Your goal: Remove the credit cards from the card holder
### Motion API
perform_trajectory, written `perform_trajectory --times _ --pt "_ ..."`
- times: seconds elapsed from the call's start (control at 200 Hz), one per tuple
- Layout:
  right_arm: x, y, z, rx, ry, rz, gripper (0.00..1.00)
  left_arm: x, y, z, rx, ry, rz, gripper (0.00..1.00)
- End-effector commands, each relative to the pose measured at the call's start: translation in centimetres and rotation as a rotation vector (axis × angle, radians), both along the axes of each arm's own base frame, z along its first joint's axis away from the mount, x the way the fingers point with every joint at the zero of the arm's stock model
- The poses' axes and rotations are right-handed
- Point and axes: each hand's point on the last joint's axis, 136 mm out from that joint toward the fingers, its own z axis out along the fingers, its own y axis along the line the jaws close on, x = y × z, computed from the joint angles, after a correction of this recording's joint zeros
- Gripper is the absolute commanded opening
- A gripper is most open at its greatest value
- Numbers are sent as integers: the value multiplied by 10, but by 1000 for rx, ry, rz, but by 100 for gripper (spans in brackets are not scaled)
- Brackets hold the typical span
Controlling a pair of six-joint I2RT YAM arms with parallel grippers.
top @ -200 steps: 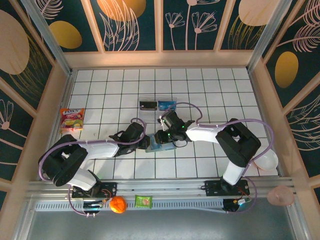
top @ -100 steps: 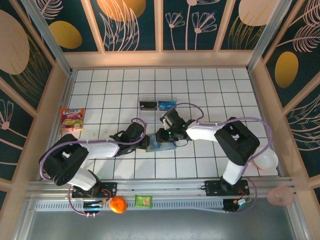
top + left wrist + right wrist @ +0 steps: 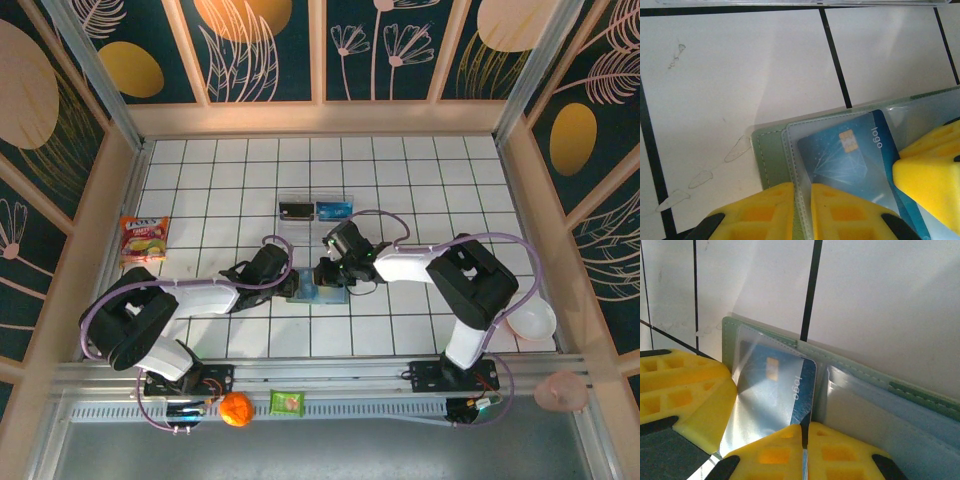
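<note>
Right tool [image 3: 804, 440] clenched on the near edge of the blue credit card [image 3: 775, 385]; card sits mostly inside its clear pocket. Left tool [image 3: 802, 210] rests on the card holder [image 3: 767, 160] near its edge, steadying it open and flat on the bench [image 3: 420, 170], between the two arms. Judged: pull only starting, this card not yet out. Contents of the other pockets cannot be told.

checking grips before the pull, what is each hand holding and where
left hand rests on the wallet near its edge; right hand pinches the blue card by one edge
</note>
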Motion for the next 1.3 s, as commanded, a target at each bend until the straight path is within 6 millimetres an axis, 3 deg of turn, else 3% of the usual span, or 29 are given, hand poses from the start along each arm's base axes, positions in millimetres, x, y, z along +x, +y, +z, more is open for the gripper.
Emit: perform_trajectory --times 0.0,0.105,0.225,0.4,0.581,0.656,0.776,0.911,1.116,1.296 --pt "-14 -3 -11 3 58 5 9 -5 7 -10 49 20 -6 17" --pt "-16 -2 -9 13 77 -9 18 -5 7 -9 47 19 -4 17" --pt "-11 -6 -2 2 70 -59 18 -5 8 -7 39 13 -1 17" --pt "-3 -10 24 -5 -14 -100 19 -5 7 -3 28 4 -1 17" --pt "-10 -2 25 13 29 -101 21 -5 8 -1 22 -2 2 18" --pt "-14 0 22 10 44 -99 21 -5 7 6 5 -14 7 20" --pt "-12 1 31 -1 -8 -98 21 -4 8 26 -31 -53 16 28" --pt "-10 -2 40 -4 -40 -110 22 -7 2 46 -103 -73 4 30" --pt "-14 3 35 24 -3 -95 22 -22 -7 23 -95 -9 -33 23" --pt "-17 7 31 36 20 -77 24 -30 13 5 -18 20 6 20"
